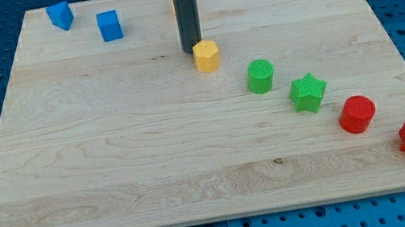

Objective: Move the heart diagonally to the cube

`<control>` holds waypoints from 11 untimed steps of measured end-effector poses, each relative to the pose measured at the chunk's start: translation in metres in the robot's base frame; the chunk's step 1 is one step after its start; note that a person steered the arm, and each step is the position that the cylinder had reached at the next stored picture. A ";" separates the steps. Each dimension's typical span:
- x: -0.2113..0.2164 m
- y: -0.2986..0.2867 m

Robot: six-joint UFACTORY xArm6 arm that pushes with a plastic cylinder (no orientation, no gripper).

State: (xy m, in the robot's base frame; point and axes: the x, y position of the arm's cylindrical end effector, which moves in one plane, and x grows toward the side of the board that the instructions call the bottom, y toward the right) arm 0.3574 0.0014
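Blue cube (109, 25) sits near the counter's top-left corner. My tip (192, 50) touches the yellow block (207, 55), a hexagon, on its top-left side, mid-counter near the top edge. No pincer in view, can't tell its state. Get round to the heart's upper-right side, then push diagonally.

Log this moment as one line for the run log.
my tip: touching yellow block, at its upper left | blue cube: far left of tip | blue block: top-left corner | heart: mostly hidden behind my arm
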 end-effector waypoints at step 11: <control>-0.133 0.009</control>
State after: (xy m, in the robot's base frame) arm 0.2247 0.0104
